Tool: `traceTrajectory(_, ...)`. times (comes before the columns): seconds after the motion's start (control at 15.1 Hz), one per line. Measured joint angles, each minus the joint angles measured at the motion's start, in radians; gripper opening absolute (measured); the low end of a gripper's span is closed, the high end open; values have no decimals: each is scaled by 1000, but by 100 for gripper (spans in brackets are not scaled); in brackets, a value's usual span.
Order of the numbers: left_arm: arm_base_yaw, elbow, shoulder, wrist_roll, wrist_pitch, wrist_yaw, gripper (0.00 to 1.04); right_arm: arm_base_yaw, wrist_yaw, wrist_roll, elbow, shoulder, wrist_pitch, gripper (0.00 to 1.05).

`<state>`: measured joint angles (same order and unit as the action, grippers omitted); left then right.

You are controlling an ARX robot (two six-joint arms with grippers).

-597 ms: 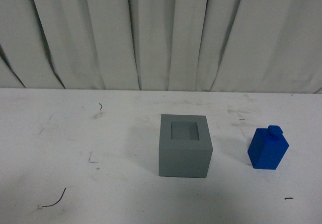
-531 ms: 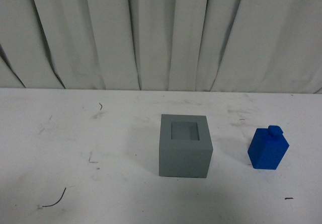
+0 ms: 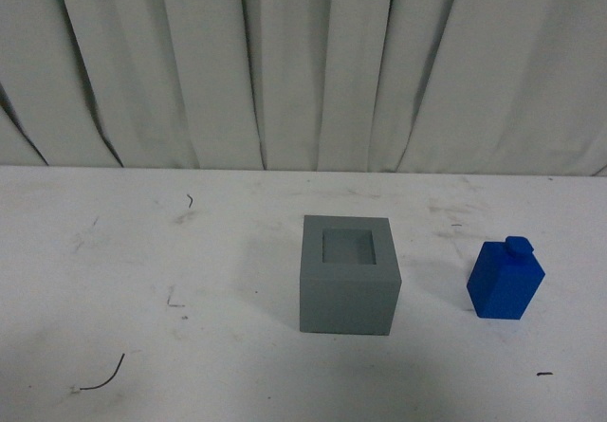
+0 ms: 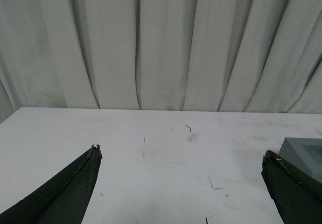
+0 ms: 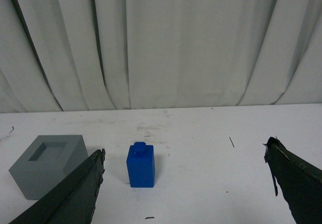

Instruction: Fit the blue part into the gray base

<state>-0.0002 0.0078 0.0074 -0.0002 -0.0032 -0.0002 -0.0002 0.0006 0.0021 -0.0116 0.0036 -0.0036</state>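
A scuffed white table (image 3: 237, 375) before a pale pleated curtain (image 3: 285, 62).
The table top looked worn, smudged with grey scuffs (image 3: 182, 218) on its left half toward the far side, and a tiny hooked mark (image 3: 190, 199) lay just beyond them. A thin dark strand (image 3: 102, 377) curled near the front left, and a small dark fleck (image 3: 543, 375) lay well apart from it at the front right. The curtain hung in deep vertical folds across the whole back.

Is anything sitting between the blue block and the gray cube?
Nothing. Only bare white table lies between the blue part and the gray base; they stand apart. The front view shows it, and the right wrist view too.
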Motion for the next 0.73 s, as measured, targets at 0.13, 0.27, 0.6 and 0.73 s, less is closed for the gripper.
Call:
traceTrajectory(0.13, 0, 0, 0, 0, 0, 0, 98, 0, 0, 0, 0, 0, 0, 98)
traceTrajectory(0.27, 0, 0, 0, 0, 0, 0, 98, 0, 0, 0, 0, 0, 0, 98)
traceTrajectory(0.6, 0, 0, 0, 0, 0, 0, 98, -17, -27, -4, 0, 26, 62, 98)
traceTrajectory(0.73, 0, 0, 0, 0, 0, 0, 98, -136, -133, -11, -2, 282, 336, 98)
